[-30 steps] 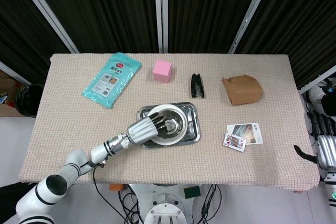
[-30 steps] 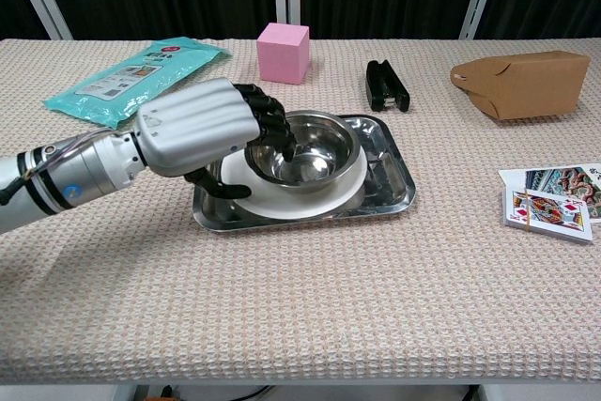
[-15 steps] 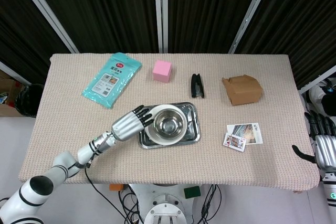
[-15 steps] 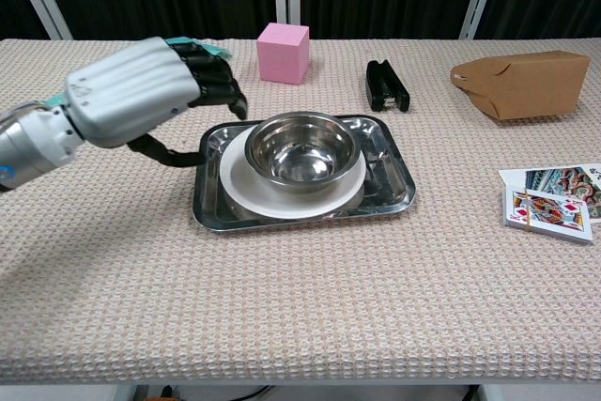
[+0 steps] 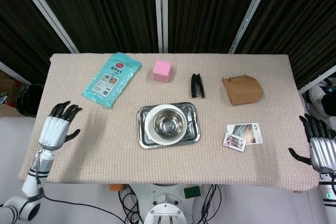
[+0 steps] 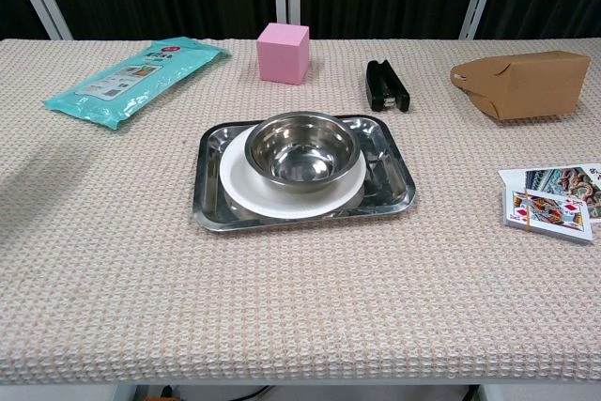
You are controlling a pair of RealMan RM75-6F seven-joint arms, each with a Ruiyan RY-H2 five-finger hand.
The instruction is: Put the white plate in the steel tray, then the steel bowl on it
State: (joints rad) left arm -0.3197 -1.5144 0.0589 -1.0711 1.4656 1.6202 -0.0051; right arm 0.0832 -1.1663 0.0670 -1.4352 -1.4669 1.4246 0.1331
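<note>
Steel bowl [image 6: 303, 148] sits on white plate [image 6: 252, 192] inside steel tray [image 6: 399, 191], frame centre, stack apparently complete; my left hand [image 5: 56, 127] and right hand [image 5: 318, 148] hang at the counter's [image 6: 300, 307] edges, fingers spread, holding nothing.

I'm looking steeply down from the head camera, set high, at the whole table [image 5: 252, 171]; my chest camera is looking low and close across its middle, sharing the steel tray [image 6: 394, 190].
</note>
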